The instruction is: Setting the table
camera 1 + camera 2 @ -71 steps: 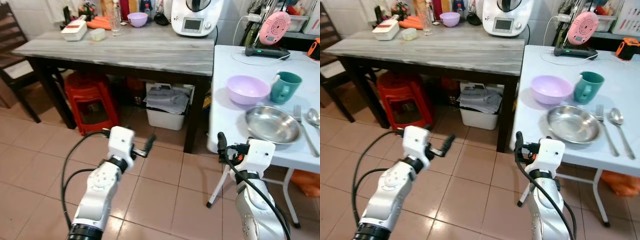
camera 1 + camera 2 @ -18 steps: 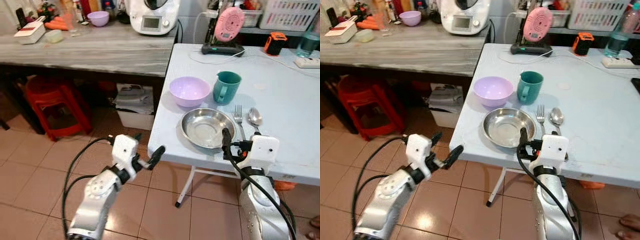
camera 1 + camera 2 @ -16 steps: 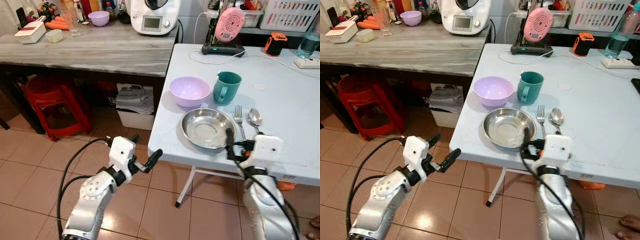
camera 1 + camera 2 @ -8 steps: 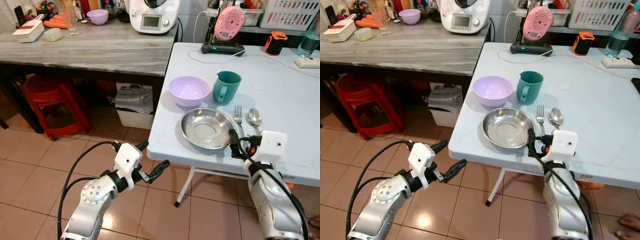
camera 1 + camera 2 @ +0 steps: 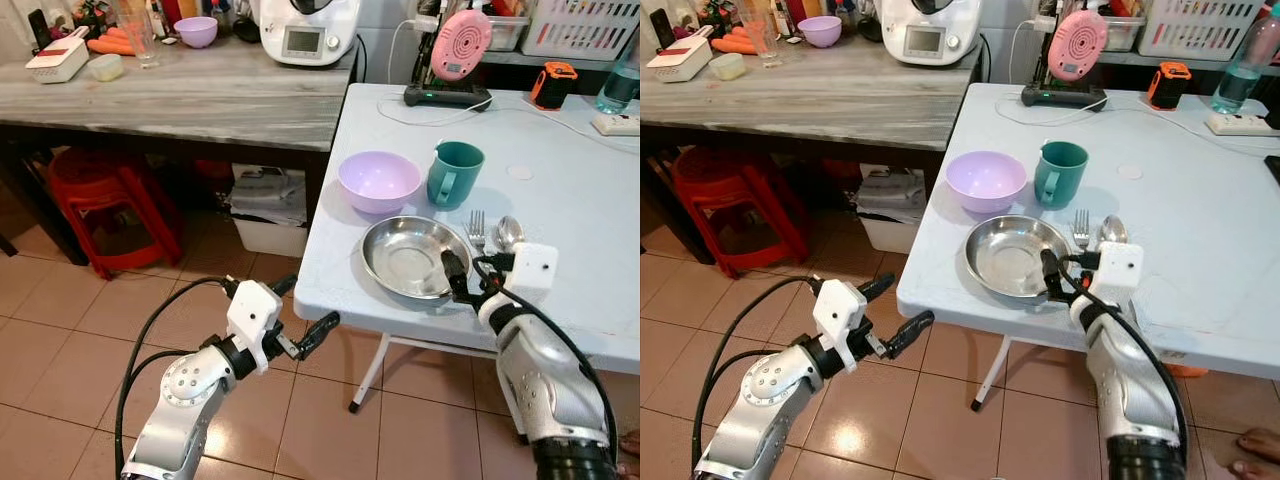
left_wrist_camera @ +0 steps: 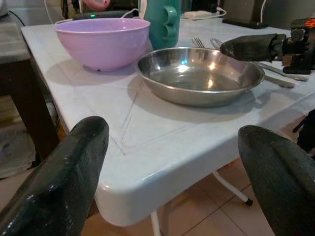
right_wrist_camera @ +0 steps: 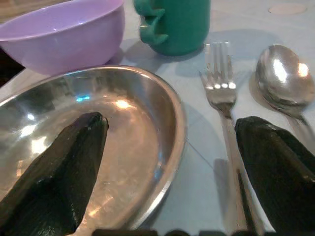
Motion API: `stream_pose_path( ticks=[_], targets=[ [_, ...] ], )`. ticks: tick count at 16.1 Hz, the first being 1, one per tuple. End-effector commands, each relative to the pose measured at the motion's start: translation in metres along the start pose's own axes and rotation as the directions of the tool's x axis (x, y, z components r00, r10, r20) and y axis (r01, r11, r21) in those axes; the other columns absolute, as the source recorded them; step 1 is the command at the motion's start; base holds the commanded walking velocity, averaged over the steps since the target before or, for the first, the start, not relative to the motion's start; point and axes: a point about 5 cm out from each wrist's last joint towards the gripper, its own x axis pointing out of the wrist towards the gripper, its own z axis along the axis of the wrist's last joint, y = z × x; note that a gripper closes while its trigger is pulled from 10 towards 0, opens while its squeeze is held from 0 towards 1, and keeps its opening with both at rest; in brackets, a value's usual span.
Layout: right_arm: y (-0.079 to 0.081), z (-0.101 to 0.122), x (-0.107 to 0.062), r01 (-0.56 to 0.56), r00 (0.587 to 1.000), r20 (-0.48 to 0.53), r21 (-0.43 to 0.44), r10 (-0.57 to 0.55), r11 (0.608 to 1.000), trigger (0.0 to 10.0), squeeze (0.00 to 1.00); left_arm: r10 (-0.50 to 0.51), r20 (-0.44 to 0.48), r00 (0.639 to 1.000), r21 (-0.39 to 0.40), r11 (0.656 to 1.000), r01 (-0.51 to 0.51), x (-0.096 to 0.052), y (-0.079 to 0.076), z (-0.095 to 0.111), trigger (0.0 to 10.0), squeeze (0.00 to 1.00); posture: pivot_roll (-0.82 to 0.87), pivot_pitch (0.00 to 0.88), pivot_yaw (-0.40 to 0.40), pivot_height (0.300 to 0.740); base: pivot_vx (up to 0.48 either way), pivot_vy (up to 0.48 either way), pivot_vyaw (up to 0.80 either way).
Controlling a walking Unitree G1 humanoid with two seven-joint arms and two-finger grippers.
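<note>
On the white table [image 5: 560, 170] a steel plate [image 5: 412, 256] lies near the front edge, with a fork [image 5: 477, 228] and a spoon [image 5: 509, 232] to its right. Behind it stand a purple bowl [image 5: 378, 181] and a teal mug [image 5: 453, 174]. My right gripper [image 5: 468, 275] is open and straddles the plate's right rim [image 7: 174, 123]: one finger [image 7: 74, 152] hangs over the plate, the other [image 7: 275, 157] over the fork's handle. My left gripper [image 5: 305, 305] is open and holds nothing, in the air just off the table's front left corner [image 6: 133, 187].
A grey wooden table [image 5: 200, 95] stands to the left, carrying a white kitchen machine [image 5: 305, 30] and small items. Under it are a red stool [image 5: 110, 195] and a white bin [image 5: 265, 215]. A pink device [image 5: 458, 45] and cables lie at the white table's back. Tiled floor [image 5: 60, 330] lies below.
The view has swung from the grey table to the white one. In the last half second my right gripper moved forward and left onto the plate's rim. The left gripper barely moved.
</note>
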Motion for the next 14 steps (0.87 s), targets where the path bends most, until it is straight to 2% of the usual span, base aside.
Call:
stream_pose_path(
  ticks=[1,4,5,6,7,8,14],
  targets=[
    [0.001,-0.001,0.002,-0.014,0.999,-0.029,0.020,0.014,1.000,10.0,0.00,0.000,0.021,1.000,0.017,1.000,0.000,0.001,0.003,0.007,10.0,0.00,-0.08,0.081,0.020,0.740,0.000,0.000,0.00],
    [0.002,-0.005,0.005,-0.048,0.997,-0.060,0.034,0.050,0.998,10.0,0.00,-0.001,0.021,1.000,0.015,1.000,0.001,0.002,0.001,0.006,10.0,0.00,-0.08,0.082,0.021,0.740,0.000,0.000,0.00],
    [0.003,-0.006,0.006,-0.061,0.995,-0.076,0.041,0.064,0.997,3.4,0.00,-0.010,0.021,1.000,0.020,1.000,0.010,0.002,-0.001,0.006,10.0,0.00,-0.08,0.083,0.023,0.740,0.000,0.000,0.00],
    [0.004,-0.007,0.008,-0.070,0.994,-0.085,0.051,0.074,0.996,2.0,0.00,-0.014,0.023,1.000,0.022,1.000,0.014,0.002,-0.001,0.007,10.0,0.00,-0.08,0.083,0.023,0.740,0.000,0.000,0.00],
    [0.004,-0.007,0.009,-0.075,0.993,-0.087,0.055,0.080,0.996,1.5,0.00,-0.015,0.024,1.000,0.023,1.000,0.015,0.002,-0.001,0.007,10.0,0.00,-0.08,0.083,0.023,0.740,0.000,0.000,0.00],
    [0.005,-0.007,0.012,-0.093,0.990,-0.096,0.073,0.100,0.993,0.0,0.00,-0.014,0.028,1.000,0.023,1.000,0.014,0.003,-0.001,0.008,10.0,0.00,-0.08,0.083,0.023,0.740,0.000,0.000,0.00],
    [0.011,-0.009,0.014,-0.130,0.983,-0.113,0.122,0.144,0.984,0.0,0.00,-0.018,0.026,0.999,0.022,1.000,0.018,0.002,-0.001,0.008,10.0,0.00,-0.07,0.088,0.022,0.740,0.000,0.000,0.00]
  ],
)
